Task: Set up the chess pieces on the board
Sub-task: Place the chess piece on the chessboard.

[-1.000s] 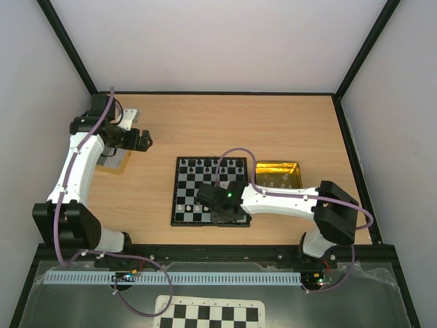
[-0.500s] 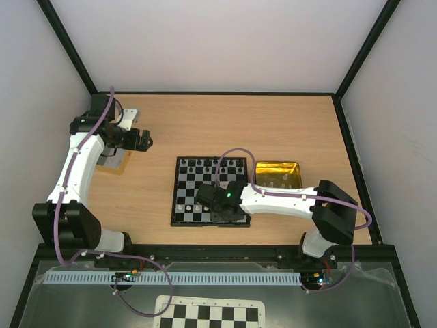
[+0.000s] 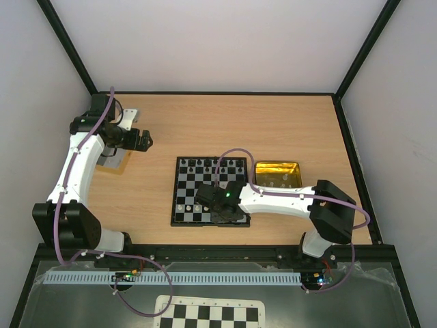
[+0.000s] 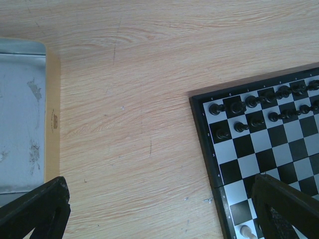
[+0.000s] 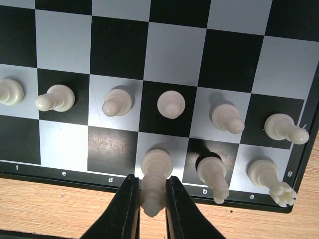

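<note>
My left gripper (image 3: 145, 141) hangs spread wide at the far left, well apart from the board (image 3: 173, 205). My right gripper (image 5: 151, 180) pinches a cream piece (image 5: 156, 163) standing on the near row's c square. I'd release evenly and lift straight up. The b-file piece (image 5: 213, 175) leans just beside, the near frame (image 5: 75, 172) is close, and the gold tray (image 3: 260, 166) sits to the right.

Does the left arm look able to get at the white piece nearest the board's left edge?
Probably yes: the left gripper is open, only bare table lies between it and that white piece, and the right gripper is busy with a back-row piece further right.
</note>
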